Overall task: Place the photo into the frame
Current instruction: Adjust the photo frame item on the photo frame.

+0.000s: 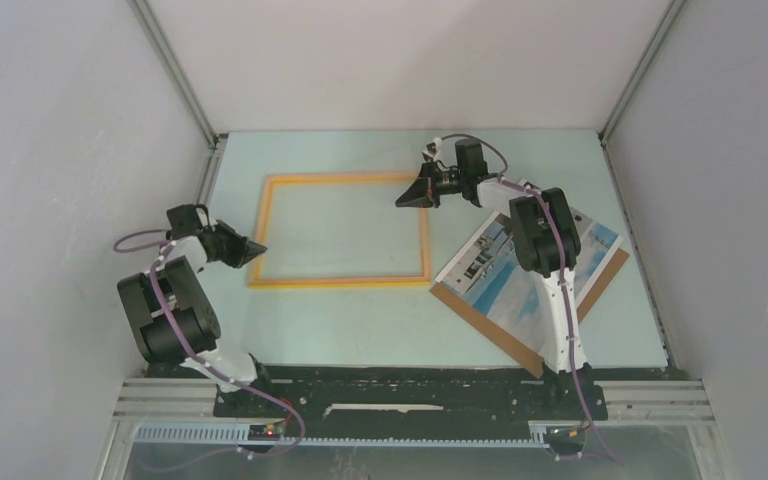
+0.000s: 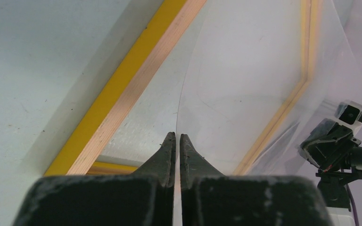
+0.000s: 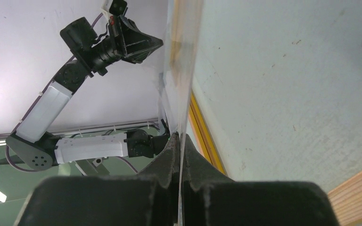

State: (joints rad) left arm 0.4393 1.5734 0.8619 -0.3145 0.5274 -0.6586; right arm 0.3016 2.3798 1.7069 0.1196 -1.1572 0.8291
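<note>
**A:** At far left, the left fingers [image 2: 167,155] are pressed together on the edge of the clear pane [image 2: 245,70], just over the frame [image 1: 340,282].

**B:** And the right fingers [image 3: 166,157] pinch what looks like that same pane at the far corner! The photo [image 1: 487,262] lies off to the right, face up on the backing board [image 1: 487,330], outside the frame.

**A:** Early days, I'd say: pane gripped, photo not yet in.

**B:** Pale green table [image 1: 360,330], lightly scuffed, with plain grey walls [image 1: 60,150] on three sides.
</note>
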